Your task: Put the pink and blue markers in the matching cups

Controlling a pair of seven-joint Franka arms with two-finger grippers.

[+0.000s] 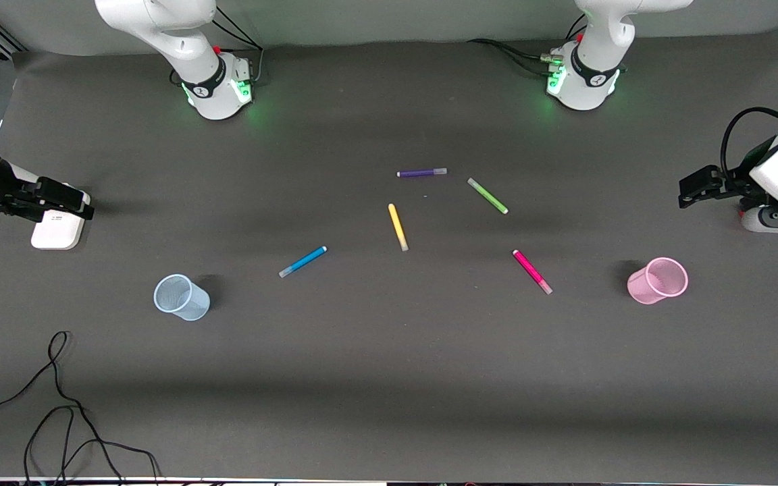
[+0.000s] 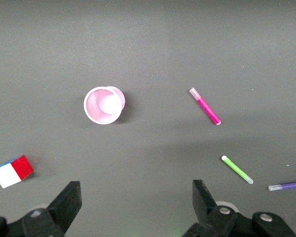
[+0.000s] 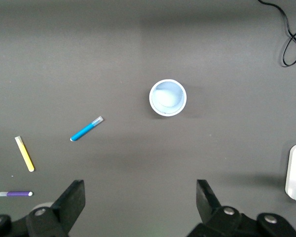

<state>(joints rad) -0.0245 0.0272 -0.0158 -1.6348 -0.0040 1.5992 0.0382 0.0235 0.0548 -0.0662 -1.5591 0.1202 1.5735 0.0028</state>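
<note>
Waited with jaws apart: right gripper and left gripper, above opposite end edges of the worktop. Stood upright below them: blue cup, pink cup. Lay mid-worktop between cups: blue marker, pink marker.

Both arms are glossy white Frankas with rounded shells, a black ring band near each base and green status lights glowing there at the top of the frame. Black cables trail off the bases. Each pincer, left pincer and right pincer, is matte black with chunky angular fingers and silver screws at the knuckles.
</note>
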